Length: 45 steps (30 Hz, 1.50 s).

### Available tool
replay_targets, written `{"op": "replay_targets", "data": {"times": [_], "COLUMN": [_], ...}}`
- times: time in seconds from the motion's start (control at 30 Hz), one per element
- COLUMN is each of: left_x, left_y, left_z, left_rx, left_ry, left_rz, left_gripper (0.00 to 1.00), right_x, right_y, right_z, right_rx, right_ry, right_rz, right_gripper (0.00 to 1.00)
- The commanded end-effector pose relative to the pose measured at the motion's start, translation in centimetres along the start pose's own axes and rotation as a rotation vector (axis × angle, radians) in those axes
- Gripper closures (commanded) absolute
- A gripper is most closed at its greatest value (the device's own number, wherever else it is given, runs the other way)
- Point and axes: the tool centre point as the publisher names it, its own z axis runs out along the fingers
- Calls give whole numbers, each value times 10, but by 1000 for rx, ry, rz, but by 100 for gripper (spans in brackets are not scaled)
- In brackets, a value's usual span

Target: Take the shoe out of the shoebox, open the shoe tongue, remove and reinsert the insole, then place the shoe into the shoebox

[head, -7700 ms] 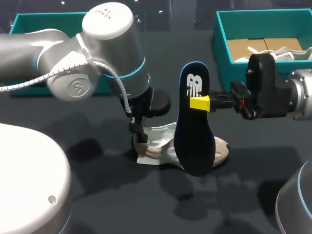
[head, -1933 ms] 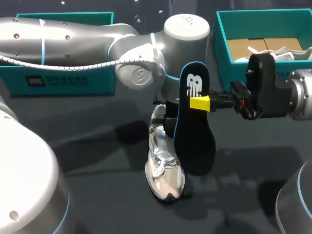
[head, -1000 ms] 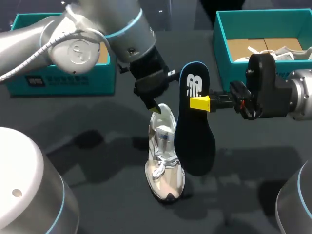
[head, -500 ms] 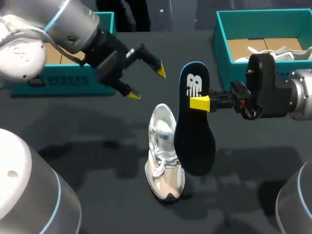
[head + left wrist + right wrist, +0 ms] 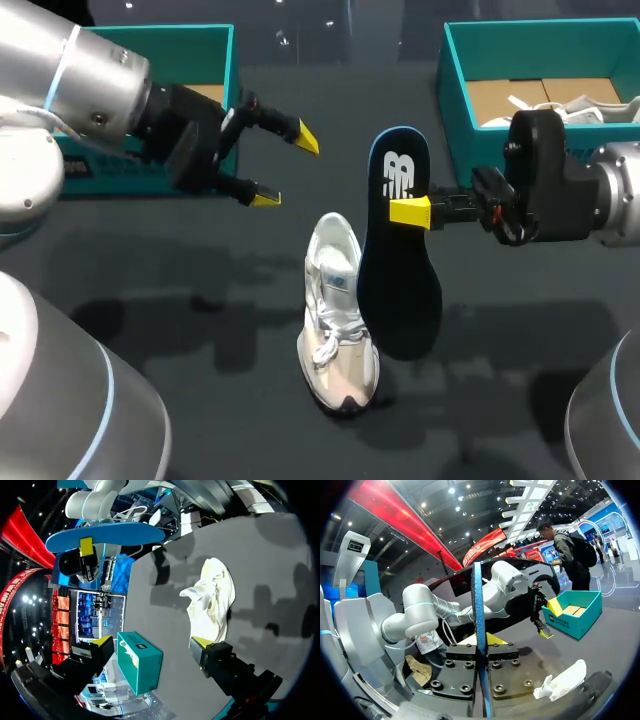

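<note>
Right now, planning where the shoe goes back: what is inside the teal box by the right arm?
In the teal box lie brown cardboard and something white. The right arm covers the rest of its floor.

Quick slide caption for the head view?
Right end effector holds dark blue insole upright beside white lace-up sneaker; left end effector open.

Turned shoe [image 5: 335, 320] from lying on its side to upright on its sole on the counter. Let go with left hand [image 5: 285, 169], fingers now spread wide. Pulled left hand up and back from over the shoe's heel to just beside left shoebox [image 5: 190, 35], well apart from shoe.
</note>
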Motion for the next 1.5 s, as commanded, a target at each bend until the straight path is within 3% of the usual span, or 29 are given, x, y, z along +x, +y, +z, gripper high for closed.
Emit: {"op": "replay_targets", "data": {"times": [0.03, 0.17, 0.47, 1.03, 1.2, 1.5], "left_x": [-8, -21, -34, -51, -54, -54], "left_y": [4, 0, -5, 0, 3, 3], "left_z": [10, 10, 15, 16, 15, 15], "left_rx": [15, 48, 35, 17, 8, 8], "left_ry": [-183, -254, -382, -461, -463, -463], "left_rz": [35, 104, 188, 157, 150, 150], "left_gripper": [0, 0, 0, 0, 0, 0], "right_x": [1, 1, 1, 1, -33, -96], "right_y": [-1, -1, -1, -1, 10, 33], "right_z": [1, 1, 1, 1, -22, -57], "right_rx": [-1, -1, -1, -1, -32, -53], "right_ry": [-3, -3, -3, -3, 22, 51], "right_rz": [1, 1, 1, 1, 173, 338], "right_gripper": [100, 100, 100, 100, 100, 100]}}
